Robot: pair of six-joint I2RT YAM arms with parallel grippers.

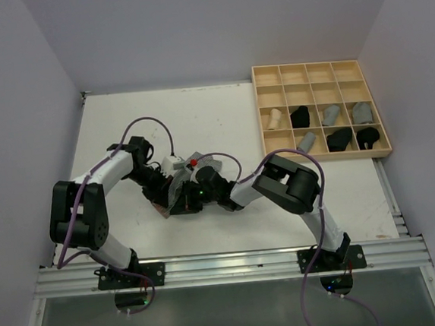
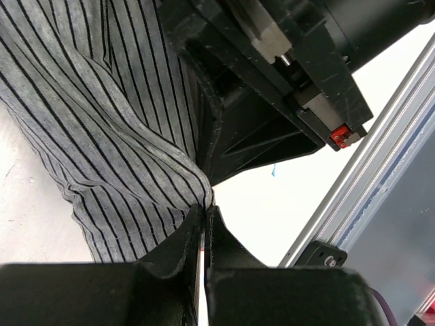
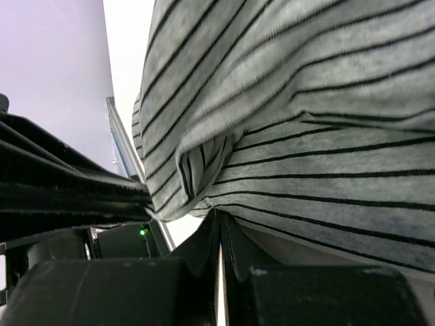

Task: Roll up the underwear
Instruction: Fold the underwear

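Note:
A grey underwear with thin black stripes [image 1: 183,183] is held between both grippers near the table's front middle. In the left wrist view the striped underwear [image 2: 102,122] fills the upper left, and my left gripper [image 2: 205,212] is shut on a fold of its edge. In the right wrist view the same underwear [image 3: 306,122] hangs across the top, and my right gripper [image 3: 219,221] is shut on its lower edge. In the top view the left gripper [image 1: 163,189] and right gripper [image 1: 202,191] almost meet, and most of the cloth is hidden under them.
A pale wooden grid tray [image 1: 316,70] stands at the back right, holding several rolled garments in its lower two rows, black, grey and one tan. The aluminium rail [image 1: 226,265] runs along the near edge. The right arm's body [image 2: 272,75] is close above the left gripper.

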